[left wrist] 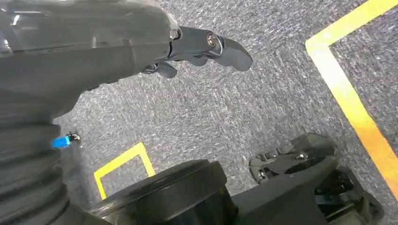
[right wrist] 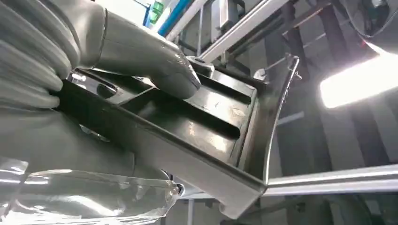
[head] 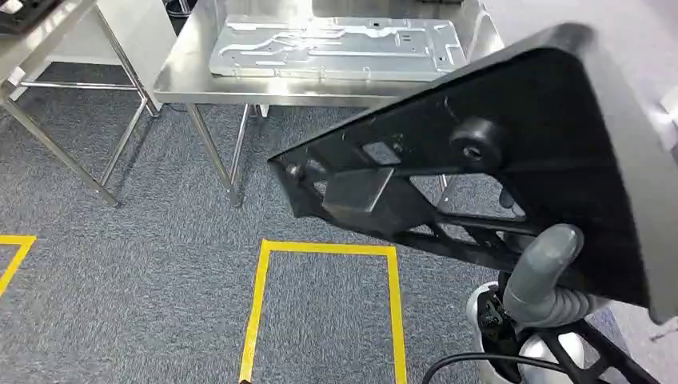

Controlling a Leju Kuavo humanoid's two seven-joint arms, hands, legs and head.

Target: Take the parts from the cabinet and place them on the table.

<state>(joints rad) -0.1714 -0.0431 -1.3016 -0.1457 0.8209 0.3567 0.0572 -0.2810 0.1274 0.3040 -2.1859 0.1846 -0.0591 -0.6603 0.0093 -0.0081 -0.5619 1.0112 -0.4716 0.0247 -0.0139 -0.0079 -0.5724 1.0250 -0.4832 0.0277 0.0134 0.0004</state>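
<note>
A large black plastic part [head: 512, 160] with ribs and a round boss hangs tilted in front of me, above the carpet. My right hand [head: 548, 272] grips it from below, the grey thumb pressed on its near edge. The right wrist view shows that thumb [right wrist: 141, 56] lying on the part [right wrist: 211, 122] close up. A steel table [head: 184, 80] stands ahead beyond the part, with a silver sheet-metal panel [head: 336, 48] flat on it. My left hand [left wrist: 141, 47] hangs over the floor, its dark fingers [left wrist: 225, 47] loosely extended with nothing in them.
A second steel-framed table [head: 48, 32] stands at the far left. Yellow tape [head: 264, 264] marks a rectangle on the grey carpet just before the table legs [head: 216, 152]. More tape [head: 16, 248] lies at the left edge.
</note>
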